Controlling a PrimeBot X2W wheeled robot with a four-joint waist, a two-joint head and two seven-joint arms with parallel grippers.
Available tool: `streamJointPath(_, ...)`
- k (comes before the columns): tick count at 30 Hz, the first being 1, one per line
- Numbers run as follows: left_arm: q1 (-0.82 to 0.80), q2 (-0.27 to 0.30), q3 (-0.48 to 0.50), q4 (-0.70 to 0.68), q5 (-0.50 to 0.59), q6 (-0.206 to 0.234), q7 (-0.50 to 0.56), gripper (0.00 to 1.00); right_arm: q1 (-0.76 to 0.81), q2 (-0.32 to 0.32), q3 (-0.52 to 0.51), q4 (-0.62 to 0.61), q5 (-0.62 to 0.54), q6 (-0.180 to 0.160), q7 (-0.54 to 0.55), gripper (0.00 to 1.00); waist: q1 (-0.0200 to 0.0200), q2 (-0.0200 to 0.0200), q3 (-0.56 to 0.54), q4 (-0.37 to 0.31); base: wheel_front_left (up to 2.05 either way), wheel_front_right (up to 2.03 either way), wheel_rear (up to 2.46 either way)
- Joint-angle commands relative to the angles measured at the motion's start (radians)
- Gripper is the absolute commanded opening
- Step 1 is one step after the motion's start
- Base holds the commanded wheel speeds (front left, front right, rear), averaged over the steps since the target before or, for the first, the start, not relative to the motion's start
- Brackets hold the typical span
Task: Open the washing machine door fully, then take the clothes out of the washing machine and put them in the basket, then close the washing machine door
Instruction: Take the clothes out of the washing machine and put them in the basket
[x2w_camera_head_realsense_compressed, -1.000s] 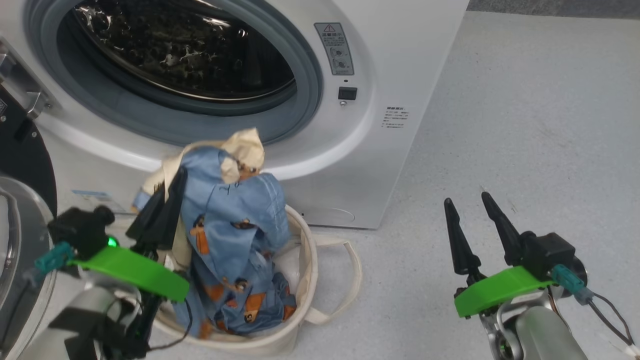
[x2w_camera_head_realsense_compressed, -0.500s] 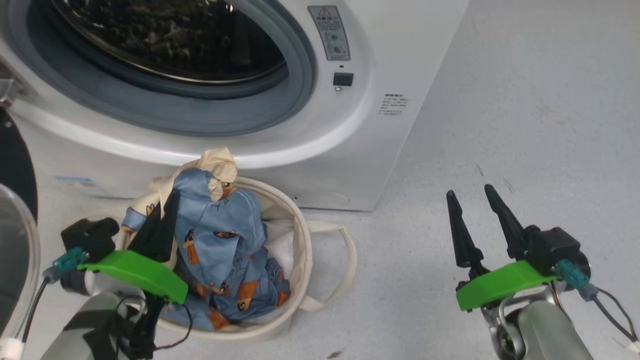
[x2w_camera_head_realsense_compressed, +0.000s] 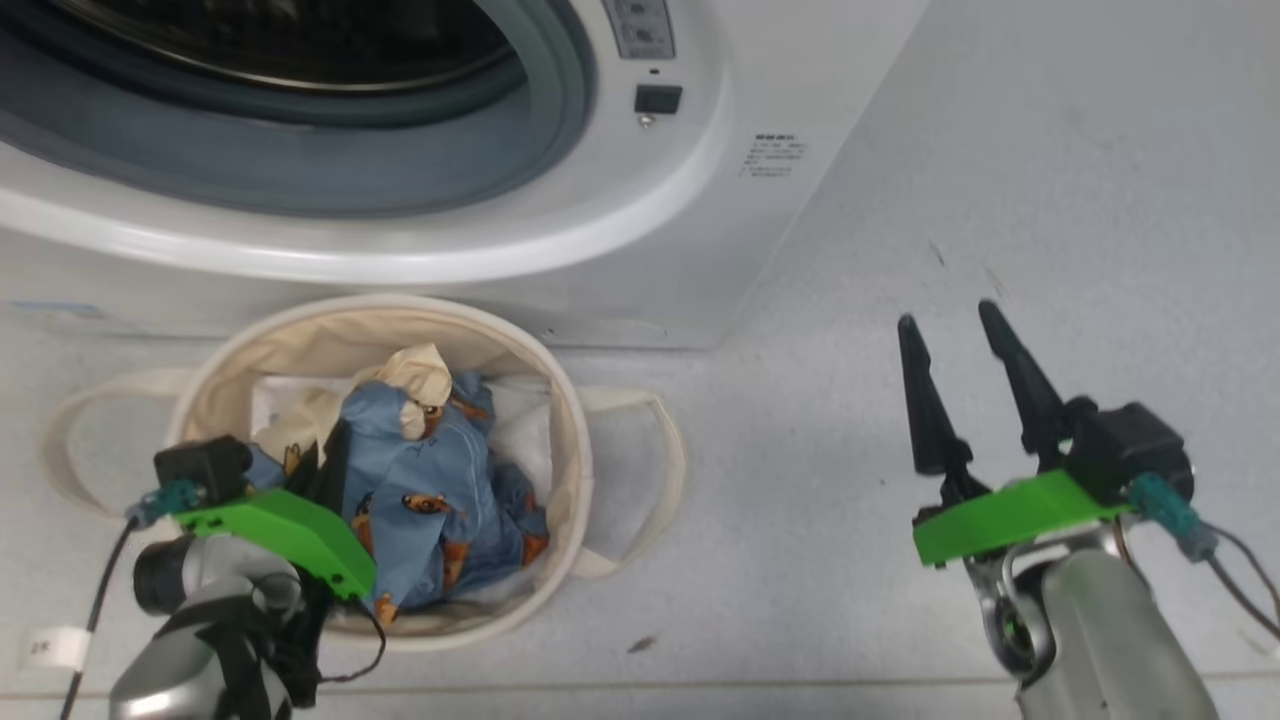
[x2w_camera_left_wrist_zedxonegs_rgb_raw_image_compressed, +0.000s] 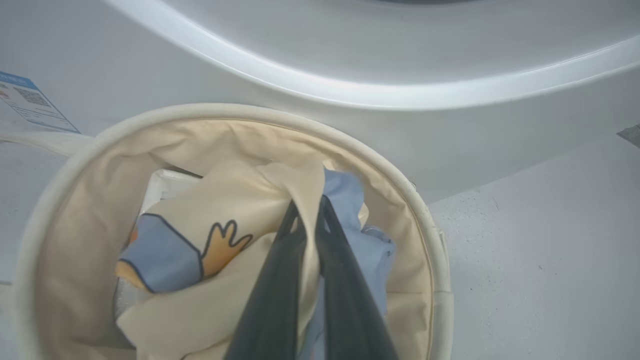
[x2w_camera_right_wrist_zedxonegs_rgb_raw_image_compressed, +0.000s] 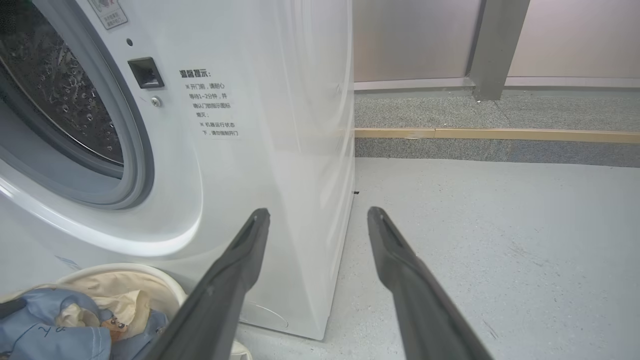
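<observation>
- I have the left gripper (x2w_camera_left_wrist_zedxonegs_rgb_raw_image_compressed: 306, 212) down inside the basket (x2w_camera_head_realsense_compressed: 572, 450), on its left side. The two dark fingers are pressed together on a cream fold of the clothes (x2w_camera_head_realsense_compressed: 430, 480), and the cloth is pinched between them.
- The clothes are blue with orange-brown bears and a cream part. They sit bunched in the middle of the basket with the cream fold uppermost.
- A white liner sheet (x2w_camera_head_realsense_compressed: 520, 430) shows under the clothes, toward the right wall of the basket.
- The right gripper (x2w_camera_head_realsense_compressed: 948, 315) hangs well to the right of the basket over the grey floor (x2w_camera_head_realsense_compressed: 1000, 150). Its fingers are spread wide with nothing between them.
- The washing machine (x2w_camera_head_realsense_compressed: 700, 230) stands just behind the basket, and its grey-ringed drum mouth (x2w_camera_head_realsense_compressed: 300, 190) lies beyond the basket's far rim. I cannot tell whether that rim touches the front panel.
- The two loop handles (x2w_camera_head_realsense_compressed: 665, 440) stick out to the left and right of the basket.
- A blue sticker (x2w_camera_left_wrist_zedxonegs_rgb_raw_image_compressed: 30, 102) sits on the machine's front, behind and to the left of the basket.
</observation>
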Motion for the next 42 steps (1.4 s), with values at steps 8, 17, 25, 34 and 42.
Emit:
streamJointPath(8,-0.054,0.034,-0.037,0.108,-0.185,-0.006,0.071,0.00,-0.038,0.003,0.012,-0.054,-0.017,0.008,-0.012,1.00,0.0000,0.0000,0.072,-0.038,0.00,0.00,0.00)
streamJointPath(17,-0.067,0.053,-0.145,0.147,-0.228,-0.006,0.045,0.17,-0.040,0.003,0.017,-0.048,-0.023,0.008,-0.012,1.00,0.0000,0.0000,0.063,-0.032,0.00,0.00,0.00)
streamJointPath(25,-0.066,0.049,-0.237,0.220,-0.208,-0.006,0.005,1.00,-0.032,0.003,0.037,-0.016,-0.016,0.008,-0.012,1.00,0.0000,0.0000,-0.006,-0.010,0.00,0.00,0.00)
streamJointPath(34,-0.079,0.094,-0.157,0.138,-0.123,-0.005,-0.013,1.00,-0.011,0.003,0.029,0.029,-0.006,0.008,-0.012,1.00,0.0000,0.0000,-0.123,0.047,0.00,0.00,0.00)
streamJointPath(42,0.023,0.099,0.041,-0.021,0.033,0.023,-0.013,1.00,0.033,0.003,0.037,0.080,0.012,0.008,-0.012,1.00,0.0000,0.0000,-0.253,0.103,0.00,0.00,0.00)
